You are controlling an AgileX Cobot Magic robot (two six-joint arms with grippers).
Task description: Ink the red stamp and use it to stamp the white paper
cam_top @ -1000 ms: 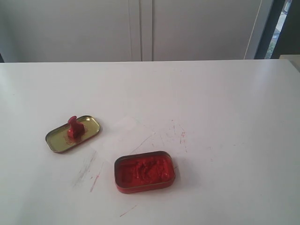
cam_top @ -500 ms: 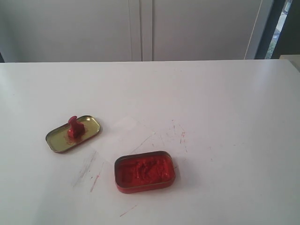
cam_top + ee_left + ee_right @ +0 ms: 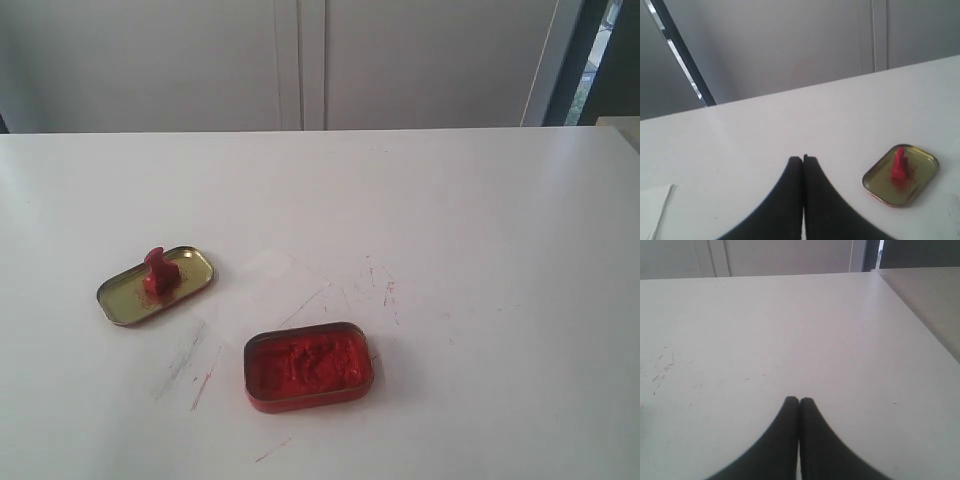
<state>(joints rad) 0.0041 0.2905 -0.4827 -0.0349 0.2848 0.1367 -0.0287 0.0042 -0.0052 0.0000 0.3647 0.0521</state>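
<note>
Now, the left tool (image 3: 803, 159) and the right tool (image 3: 799, 400) are both pressed shut, holding nothing. The red stamp (image 3: 157, 270) stands upright on a gold lid (image 3: 125, 300), left of and beyond the ink tin (image 3: 309, 365); the white paper (image 3: 265, 290) lies just beyond that tin. I think the left tool should open and take the knob from above, clear of the lid's rim. Right of the tin the bench (image 3: 500, 300) gives free room.

The left gripper (image 3: 803, 159) has two smooth matte-black fingers, broad at the base, each curving inward to a narrow, squared tip. The right gripper (image 3: 799, 400) carries an identical black pair, its tips more rounded.
</note>
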